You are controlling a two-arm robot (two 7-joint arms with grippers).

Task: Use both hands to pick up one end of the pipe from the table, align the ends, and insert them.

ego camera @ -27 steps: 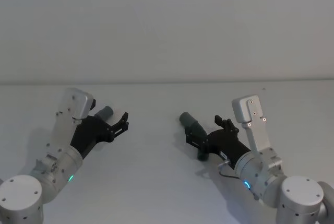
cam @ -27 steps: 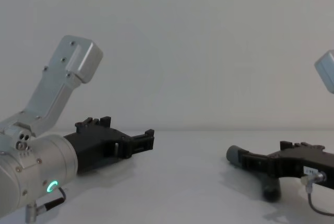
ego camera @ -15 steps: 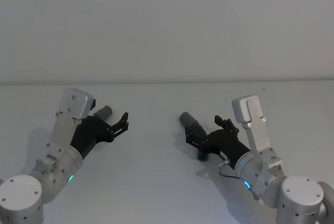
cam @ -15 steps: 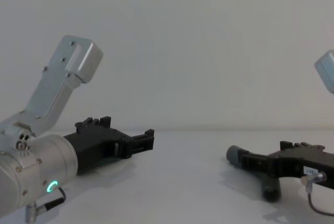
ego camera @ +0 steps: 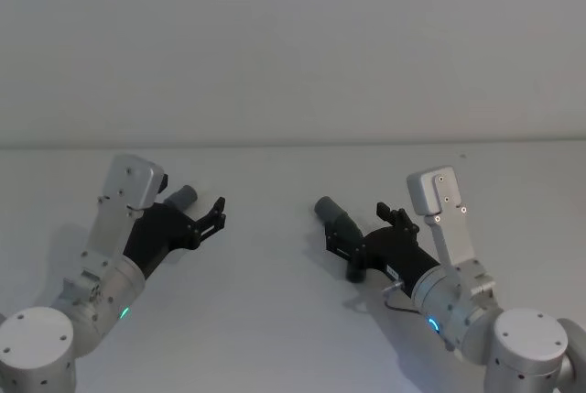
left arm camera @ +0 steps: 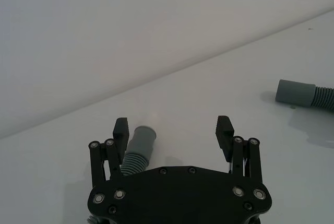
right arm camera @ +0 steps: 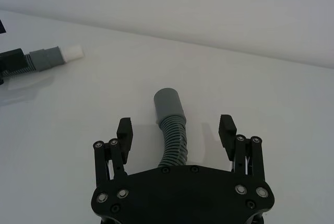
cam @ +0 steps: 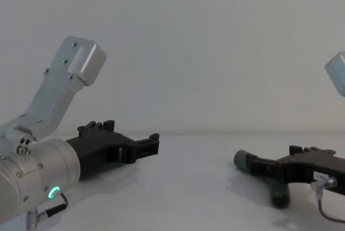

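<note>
We look over a plain matte white table (ego camera: 275, 320) that runs back to a pale grey wall (ego camera: 293, 45). The one piece of writing is a small white label (cam: 322, 176) on the right gripper's black body, too small to read. A green ring light (cam: 54, 192) glows on the left arm.

The black angular right gripper (right arm camera: 176, 130) sits low over the table with its jaws wide. The bent dark grey ribbed hose piece (right arm camera: 176, 148) lies between them, clear of both fingers. Its smooth grey cuff (right arm camera: 168, 103) reaches past the fingertips. From the chest, its other leg points down to the table under the gripper.

The black angular left gripper (left arm camera: 173, 130) also stands wide. The other dark grey ribbed hose piece (left arm camera: 136, 151) lies off centre, just beside one finger (left arm camera: 121, 129), with its ribbed part running under the gripper's body. From the right wrist, its grey cuff ends in a narrower white tip (right arm camera: 73, 52). The two pieces lie well apart.
</note>
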